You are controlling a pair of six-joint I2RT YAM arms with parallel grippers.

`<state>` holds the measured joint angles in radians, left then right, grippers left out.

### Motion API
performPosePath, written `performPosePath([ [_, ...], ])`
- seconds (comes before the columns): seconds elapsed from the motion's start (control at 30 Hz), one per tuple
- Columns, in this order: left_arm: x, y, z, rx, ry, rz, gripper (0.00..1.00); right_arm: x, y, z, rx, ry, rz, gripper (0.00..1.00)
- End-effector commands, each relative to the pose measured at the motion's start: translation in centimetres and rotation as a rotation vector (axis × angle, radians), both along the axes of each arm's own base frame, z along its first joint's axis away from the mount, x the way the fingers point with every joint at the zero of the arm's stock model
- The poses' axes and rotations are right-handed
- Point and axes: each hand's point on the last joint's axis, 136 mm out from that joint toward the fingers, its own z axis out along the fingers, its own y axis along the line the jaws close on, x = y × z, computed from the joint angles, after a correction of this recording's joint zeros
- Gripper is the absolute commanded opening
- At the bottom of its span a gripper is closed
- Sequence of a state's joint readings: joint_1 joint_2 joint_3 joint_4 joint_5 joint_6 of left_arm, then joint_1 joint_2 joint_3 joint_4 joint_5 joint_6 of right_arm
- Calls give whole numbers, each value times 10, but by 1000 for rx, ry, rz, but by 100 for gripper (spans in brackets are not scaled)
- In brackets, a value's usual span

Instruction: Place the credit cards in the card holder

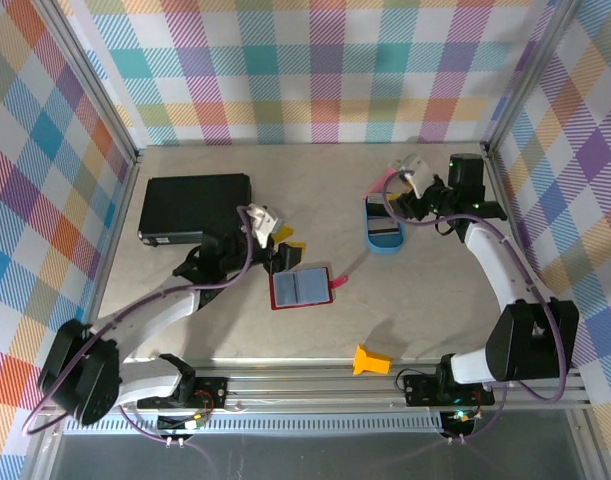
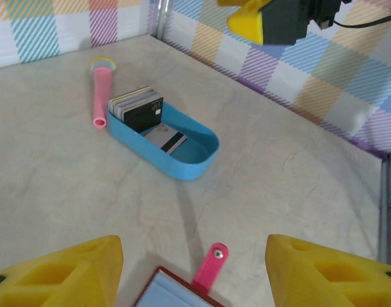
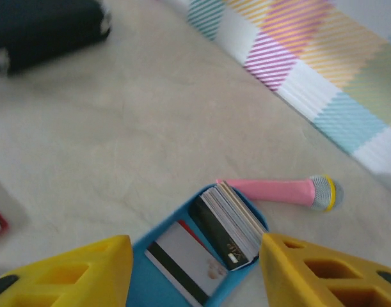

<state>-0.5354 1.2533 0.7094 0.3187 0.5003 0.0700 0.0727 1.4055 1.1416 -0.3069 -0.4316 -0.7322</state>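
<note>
Pick step: right gripper point(image 3: 194, 254) hovers wide and empty over credit cards point(image 3: 228, 224) in blue tray point(image 2: 189, 169), far right. Left gripper point(image 2: 194, 256) wide, empty, beside open card holder point(image 1: 302, 287) mid-table. Next: pinch a single card off the stack

Between the right fingers point(image 3: 61, 275), credit cards point(image 3: 230, 227) sit in the tray point(image 3: 158, 227), toy microphone point(image 3: 272, 190) just beyond; card holder point(image 2: 176, 292) lies between left fingers point(image 2: 54, 272).

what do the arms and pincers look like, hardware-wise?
Left arm and right arm: white links, black joints, a loose purple cable along each. Left pincer and right pincer: chunky yellow fingers.
</note>
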Motion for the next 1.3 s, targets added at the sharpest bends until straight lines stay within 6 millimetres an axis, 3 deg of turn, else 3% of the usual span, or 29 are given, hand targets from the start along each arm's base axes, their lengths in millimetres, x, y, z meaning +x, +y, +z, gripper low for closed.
performPosePath([
  [0.0,1,-20,7,37,-168,-147,60,-2,9,-32,-248,-147,270,56],
  [0.13,4,-24,-12,88,-241,-186,62,15,5,-72,-445,-170,356,58],
  [0.33,5,-24,-38,128,-249,-200,67,50,2,-103,-585,-230,348,59],
  [0.5,9,-25,-46,128,-221,-187,68,72,5,-125,-662,-217,331,54],
  [0.8,11,-26,-57,134,-191,-187,68,93,5,-148,-720,-209,303,51],
  [1.27,13,-28,-56,115,-164,-180,70,105,3,-156,-769,-238,271,45],
])
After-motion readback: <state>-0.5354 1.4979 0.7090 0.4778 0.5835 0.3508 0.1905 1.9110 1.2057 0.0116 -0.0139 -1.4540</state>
